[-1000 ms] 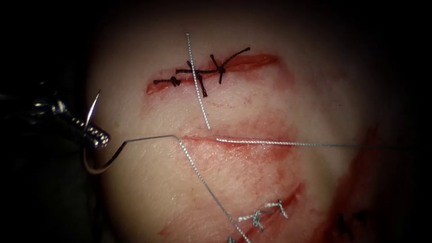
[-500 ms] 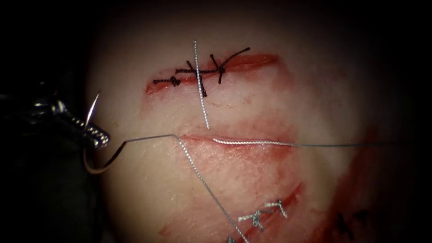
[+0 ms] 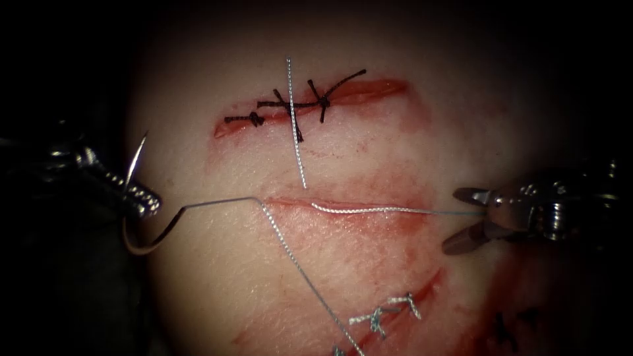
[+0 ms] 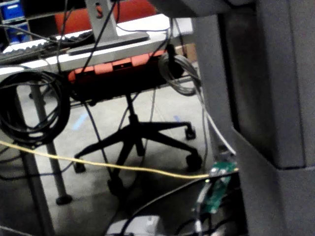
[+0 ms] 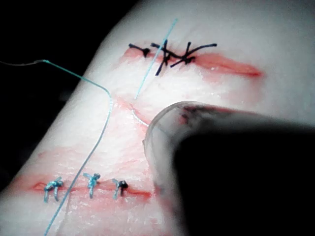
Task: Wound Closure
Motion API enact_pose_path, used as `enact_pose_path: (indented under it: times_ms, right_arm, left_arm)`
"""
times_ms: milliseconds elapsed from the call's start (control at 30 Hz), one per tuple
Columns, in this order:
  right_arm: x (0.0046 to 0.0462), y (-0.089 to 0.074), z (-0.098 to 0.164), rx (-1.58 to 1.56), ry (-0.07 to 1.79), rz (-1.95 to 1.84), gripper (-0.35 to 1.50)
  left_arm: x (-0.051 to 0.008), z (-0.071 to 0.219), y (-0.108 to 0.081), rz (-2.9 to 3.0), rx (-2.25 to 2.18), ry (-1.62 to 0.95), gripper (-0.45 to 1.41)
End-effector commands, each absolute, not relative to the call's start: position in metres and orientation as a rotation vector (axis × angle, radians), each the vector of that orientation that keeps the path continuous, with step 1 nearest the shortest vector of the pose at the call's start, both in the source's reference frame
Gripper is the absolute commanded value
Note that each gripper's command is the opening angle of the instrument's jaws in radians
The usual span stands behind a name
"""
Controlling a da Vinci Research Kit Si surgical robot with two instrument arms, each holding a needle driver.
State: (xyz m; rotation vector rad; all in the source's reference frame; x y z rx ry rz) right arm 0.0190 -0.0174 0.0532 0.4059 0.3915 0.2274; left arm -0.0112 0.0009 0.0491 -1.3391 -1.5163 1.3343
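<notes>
From my console, the right tool's point(image 3: 469, 217) shaft runs off the frame at three o'clock. My right wrist camera has a dark blurred housing point(image 5: 236, 172) covering the jaws and part of the cut point(image 5: 129, 109). The thread point(image 3: 290, 254) leaves the endoscope frame at six o'clock. The left tool's point(image 3: 142, 198) shaft fades into darkness at nine o'clock.

Office chair point(image 4: 138, 132), coiled black cables point(image 4: 29, 108), yellow cord point(image 4: 98, 164) on floor.
</notes>
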Motion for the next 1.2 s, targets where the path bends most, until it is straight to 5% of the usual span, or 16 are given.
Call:
enact_pose_path:
  times_ms: [33,67,133,467,567,1200]
  right_arm:
    - [0.0199,-0.0172,0.0543,0.397,0.396,0.220,0.51]
    - [0.0200,-0.0169,0.0551,0.390,0.392,0.217,0.25]
    - [0.0201,-0.0167,0.0558,0.385,0.391,0.218,0.09]
    - [0.0201,-0.0165,0.0584,0.360,0.388,0.200,0.04]
    - [0.0200,-0.0165,0.0582,0.362,0.389,0.199,-0.35]
    - [0.0157,-0.0172,0.0567,0.410,0.290,0.171,-0.35]
  left_arm:
    - [-0.0117,0.0497,0.0007,1.334,-1.340,-1.517,-0.45]
    - [-0.0117,0.0497,0.0007,1.334,-1.340,-1.517,-0.45]
    - [-0.0117,0.0497,0.0007,1.334,-1.340,-1.517,-0.45]
    - [-0.0118,0.0497,0.0007,1.334,-1.340,-1.516,-0.45]
    - [-0.0118,0.0497,0.0007,1.334,-1.340,-1.516,-0.45]
    - [-0.0117,0.0497,0.0007,1.334,-1.340,-1.516,-0.45]
